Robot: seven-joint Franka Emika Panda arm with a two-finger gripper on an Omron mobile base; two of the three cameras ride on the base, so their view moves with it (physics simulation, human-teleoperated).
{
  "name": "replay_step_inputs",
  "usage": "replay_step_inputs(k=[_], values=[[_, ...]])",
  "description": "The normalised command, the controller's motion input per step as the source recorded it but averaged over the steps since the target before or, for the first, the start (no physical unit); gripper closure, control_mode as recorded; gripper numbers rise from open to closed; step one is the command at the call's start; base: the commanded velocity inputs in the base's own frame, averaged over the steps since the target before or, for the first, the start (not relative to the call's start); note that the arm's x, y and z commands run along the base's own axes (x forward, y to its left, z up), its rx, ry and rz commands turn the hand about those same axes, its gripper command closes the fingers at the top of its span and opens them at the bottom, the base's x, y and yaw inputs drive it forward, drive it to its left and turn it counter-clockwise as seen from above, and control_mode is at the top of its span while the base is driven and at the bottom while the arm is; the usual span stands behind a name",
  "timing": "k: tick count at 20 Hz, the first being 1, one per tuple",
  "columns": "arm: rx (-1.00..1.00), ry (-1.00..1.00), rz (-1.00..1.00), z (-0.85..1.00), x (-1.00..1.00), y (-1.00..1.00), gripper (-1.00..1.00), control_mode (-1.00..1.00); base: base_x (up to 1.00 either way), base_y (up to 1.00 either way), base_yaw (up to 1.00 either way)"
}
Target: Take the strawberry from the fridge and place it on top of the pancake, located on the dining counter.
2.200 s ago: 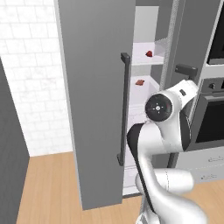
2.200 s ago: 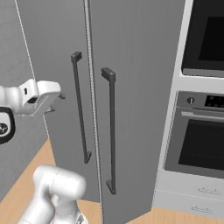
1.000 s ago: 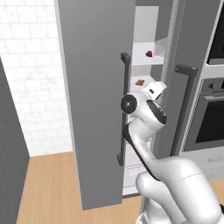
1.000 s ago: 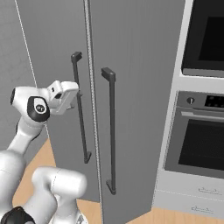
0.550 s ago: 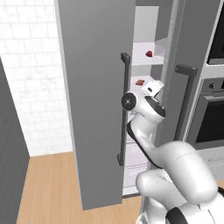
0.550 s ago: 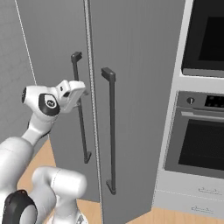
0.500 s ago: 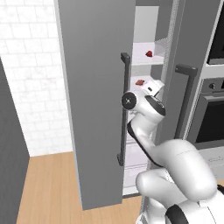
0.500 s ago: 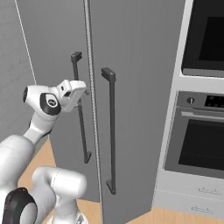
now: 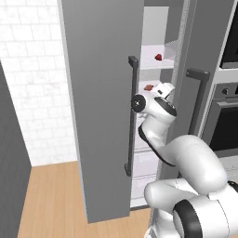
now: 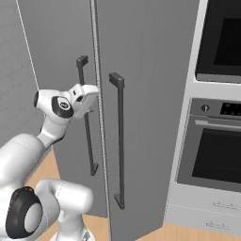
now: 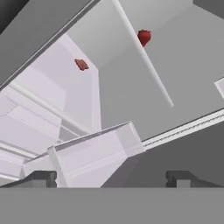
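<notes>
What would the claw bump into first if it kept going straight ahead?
Probably the clear bin inside the fridge, not the strawberry, which sits off to one side. Depth is hard to judge.

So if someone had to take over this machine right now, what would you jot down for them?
Gripper: jaws open, holding nothing, pointed into the fridge through the gap by its open right door.
Strawberry: on a white shelf inside, above the hand and apart from it. A reddish-brown piece lies on the shelf below; leave that one.
Done: door open, arm at the opening.
Left: reach up to the berry, close on it, pull out, drive to the dining counter, and set it on the pancake.
</notes>
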Motion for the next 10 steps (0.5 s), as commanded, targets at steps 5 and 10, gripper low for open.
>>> replay_step_inputs(k=[5, 10], values=[[0.00, 0.00, 0.00, 0.00, -0.07, -0.37, -1.00, -1.00, 0.00, 0.00, 0.00], [0.00, -0.01, -0.03, 0.00, -0.42, -0.66, -1.00, -1.00, 0.00, 0.00, 0.00]])
